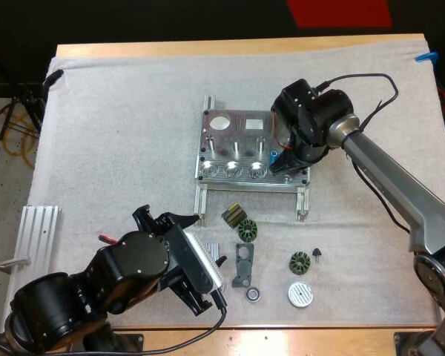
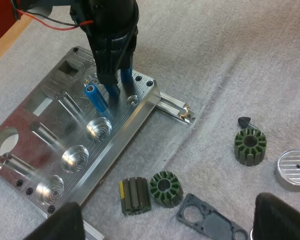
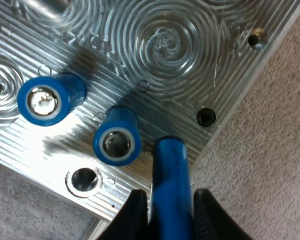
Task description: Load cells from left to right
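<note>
- Right end effector (image 3: 171, 196): clamped on a blue cell (image 3: 172, 165) from both sides, at the near right corner of the fixture (image 1: 241, 148).
- Lower end of that cell just beside a standing cell (image 3: 117, 141); seated in a hole or not, hard to tell.
- Another cell (image 3: 45, 101) upright farther along the same row.
- Left end effector (image 1: 208, 263): fingers wide apart, gripping nothing, over the mat (image 1: 119, 133) on the fixture's near side.
- Lying on the mat nearby: green stators (image 1: 248, 231), dark plate (image 1: 243, 265), silver disc (image 1: 300, 294).
</note>
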{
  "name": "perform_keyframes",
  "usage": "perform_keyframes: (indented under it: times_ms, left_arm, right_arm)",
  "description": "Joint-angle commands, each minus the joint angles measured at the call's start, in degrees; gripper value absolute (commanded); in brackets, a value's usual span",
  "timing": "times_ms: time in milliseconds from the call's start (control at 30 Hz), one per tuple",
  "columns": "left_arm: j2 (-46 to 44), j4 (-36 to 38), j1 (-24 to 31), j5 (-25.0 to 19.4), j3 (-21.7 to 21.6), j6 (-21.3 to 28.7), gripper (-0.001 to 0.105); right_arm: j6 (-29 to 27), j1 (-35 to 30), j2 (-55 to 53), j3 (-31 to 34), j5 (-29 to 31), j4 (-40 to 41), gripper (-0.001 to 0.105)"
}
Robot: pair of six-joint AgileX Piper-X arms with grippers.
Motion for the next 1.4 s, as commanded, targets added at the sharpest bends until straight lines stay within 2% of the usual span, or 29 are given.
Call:
perform_keyframes:
  times_ms: [0, 333, 700, 933, 1100, 1367]
  left_arm:
    - [-0.2, 0.0, -0.1, -1.4, -0.5, -0.5, 0.068]
    - [-0.2, 0.0, -0.1, -1.4, -0.5, -0.5, 0.068]
    - [-0.2, 0.0, -0.1, -1.4, -0.5, -0.5, 0.068]
    - [-0.2, 0.0, -0.1, -1.4, -0.5, -0.5, 0.068]
    - [-0.2, 0.0, -0.1, -1.4, -0.5, -0.5, 0.068]
    - [-0.2, 0.0, -0.1, -1.4, -0.5, -0.5, 0.068]
  right_arm:
    - [-0.6, -0.1, 0.0, -0.5, -0.7, 0.8, 0.0]
    - [-0.4, -0.1, 2.1, -0.5, -1.5, -0.5, 0.0]
    - [0.0, -0.1, 2.1, -0.5, 2.1, -5.4, 0.0]
    - [2.5, -0.1, 2.1, -0.5, 3.9, -5.6, 0.0]
    - [9.3, -1.0, 2.1, -0.5, 3.9, -6.2, 0.0]
    - [9.8, -2.2, 2.1, -0.5, 3.9, -3.7, 0.0]
